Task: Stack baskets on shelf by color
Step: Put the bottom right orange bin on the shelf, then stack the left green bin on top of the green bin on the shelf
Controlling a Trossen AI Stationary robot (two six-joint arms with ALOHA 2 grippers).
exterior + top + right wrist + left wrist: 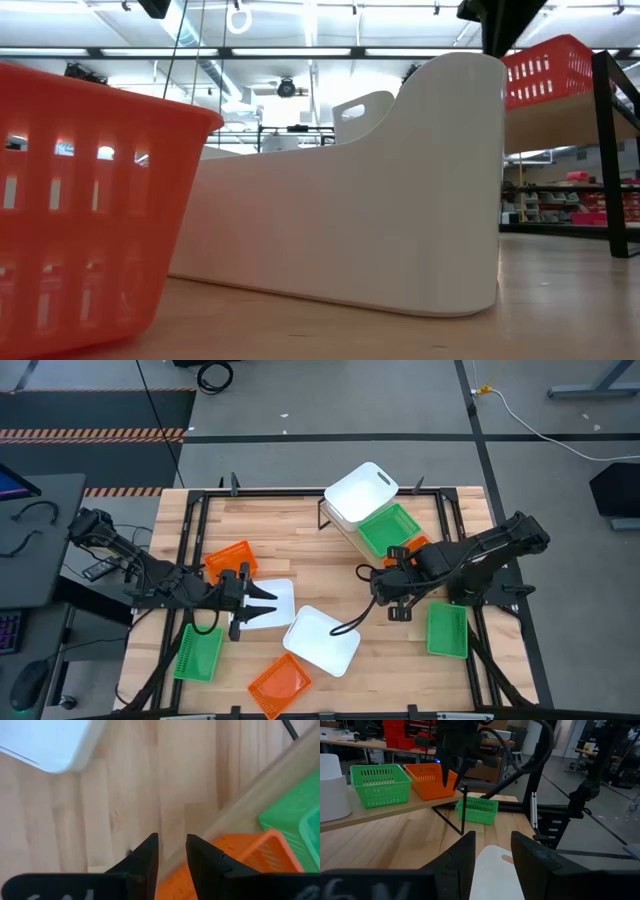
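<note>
Two claws are in play, and your left claw point(262, 598) is the nearer one to the next pick: a white basket point(272, 603) lies flat on the desk right under its parted, empty fingers, stretching forward past the tips, its long axis along the arm's reach. Your right claw point(386, 582) hangs just off the end of the shelf point(350, 532), fingers a little apart and empty, next to the orange basket point(412, 548) already sitting there beside a green one.
</note>
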